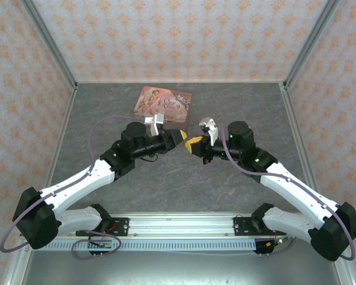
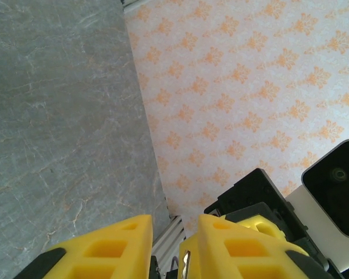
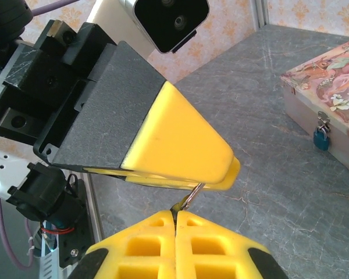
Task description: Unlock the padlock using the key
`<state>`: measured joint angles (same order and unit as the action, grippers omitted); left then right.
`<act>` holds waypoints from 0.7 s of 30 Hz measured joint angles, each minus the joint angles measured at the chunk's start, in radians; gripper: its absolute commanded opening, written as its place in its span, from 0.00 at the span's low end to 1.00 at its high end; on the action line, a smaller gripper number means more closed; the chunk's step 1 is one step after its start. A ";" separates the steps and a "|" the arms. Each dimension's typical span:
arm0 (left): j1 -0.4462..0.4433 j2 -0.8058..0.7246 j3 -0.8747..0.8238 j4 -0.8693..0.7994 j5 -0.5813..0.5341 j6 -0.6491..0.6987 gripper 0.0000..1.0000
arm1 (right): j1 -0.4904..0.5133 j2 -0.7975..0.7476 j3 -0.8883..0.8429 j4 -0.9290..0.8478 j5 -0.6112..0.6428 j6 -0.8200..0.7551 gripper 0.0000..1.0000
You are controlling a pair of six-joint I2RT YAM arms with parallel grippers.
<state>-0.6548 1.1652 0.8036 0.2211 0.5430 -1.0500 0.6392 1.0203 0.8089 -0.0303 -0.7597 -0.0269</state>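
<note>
Right, centre of the table [image 1: 225, 184], both arms nose to nose in the top view, well above the stone-grey surface. Right gripper [image 3: 175, 213] clamped tight, yellow pads pressed flat together with barely a seam between, and pinched in that seam: the key [image 3: 189, 195]. Tiny, thin, brownish metal. Long axis on a slant in the right wrist view, gripped end down in the seam, free end poking up and to the right. Tip right at the lower edge of the other arm's yellow wedge; touching or a hair short, hard to call.

Over to the left gripper [image 2: 174, 221]: jaws apart, a clear gap between the two yellow fingers, rail and wallpaper visible through it. Down low against the inner face of one finger, a silvery sliver [image 2: 186, 261]; key tip or not, cannot tell.

And off to the right in the right wrist view, well apart from the key, the padlock [image 3: 321, 138]. Teal-blue body, thin silvery shackle, hanging upright on the front wall of the pink floral tin [image 3: 337, 75]. Shackle up through a small clasp, body straight down, long axis vertical, flat against the tin's side. Tin resting flat on the table, lid down.
</note>
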 measured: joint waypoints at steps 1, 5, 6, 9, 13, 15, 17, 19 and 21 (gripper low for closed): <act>0.000 0.000 0.000 0.000 0.000 0.000 0.25 | 0.000 0.000 0.000 0.002 0.000 0.002 0.00; 0.000 0.000 0.000 0.000 0.000 0.000 0.24 | 0.000 0.000 0.000 0.003 0.000 0.007 0.00; 0.000 0.000 0.000 0.000 0.000 0.000 0.23 | 0.000 0.000 0.000 0.006 0.000 0.008 0.00; -0.001 0.000 0.000 0.000 0.000 -0.001 0.15 | 0.000 0.000 0.000 0.010 0.001 0.014 0.00; -0.006 0.000 0.001 0.004 0.000 0.000 0.00 | 0.000 0.000 0.000 0.008 0.005 0.018 0.00; -0.006 0.000 0.002 0.006 -0.003 0.008 0.00 | 0.000 0.000 0.000 0.008 0.012 0.022 0.03; -0.006 -0.004 0.002 0.005 -0.009 0.014 0.00 | 0.001 0.000 0.000 0.005 0.021 0.027 0.13; -0.006 -0.015 0.002 -0.002 -0.023 0.031 0.00 | 0.002 -0.003 0.000 0.001 0.039 0.038 0.25; -0.006 -0.032 0.002 -0.011 -0.037 0.049 0.00 | 0.002 -0.019 -0.006 0.000 0.061 0.054 0.34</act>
<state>-0.6613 1.1332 0.8055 0.2104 0.5060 -1.0008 0.6407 1.0016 0.8032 -0.0299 -0.6983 0.0269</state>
